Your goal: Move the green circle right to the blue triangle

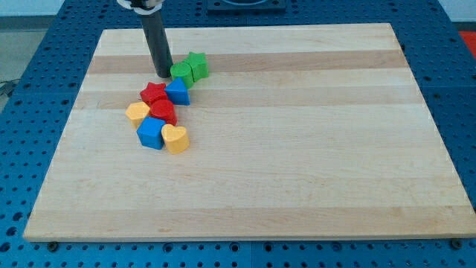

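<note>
The green circle [181, 74] lies near the view's upper left, touching a green star [197, 65] on its right. The blue triangle [178, 92] lies just below the green circle, almost touching it. My tip [163, 75] rests on the board right at the green circle's left side, above the red star [153, 94].
A cluster sits below the blue triangle: a red star, a red block [163, 112], a yellow hexagon [137, 113], a blue block [150, 134] and a yellow heart [175, 138]. The wooden board [297, 149] lies on a blue perforated table.
</note>
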`<action>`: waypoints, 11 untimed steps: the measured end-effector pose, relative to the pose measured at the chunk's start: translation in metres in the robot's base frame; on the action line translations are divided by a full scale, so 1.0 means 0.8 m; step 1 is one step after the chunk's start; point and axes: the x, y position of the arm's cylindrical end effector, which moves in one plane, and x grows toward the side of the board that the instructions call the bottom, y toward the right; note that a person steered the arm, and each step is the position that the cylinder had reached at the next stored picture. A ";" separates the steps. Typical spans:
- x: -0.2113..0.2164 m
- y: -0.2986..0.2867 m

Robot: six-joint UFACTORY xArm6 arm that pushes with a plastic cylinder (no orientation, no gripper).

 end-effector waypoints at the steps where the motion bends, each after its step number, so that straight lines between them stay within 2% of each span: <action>1: 0.000 0.008; 2: 0.000 0.083; 6: -0.005 0.061; 10: 0.037 0.064; 11: 0.070 0.064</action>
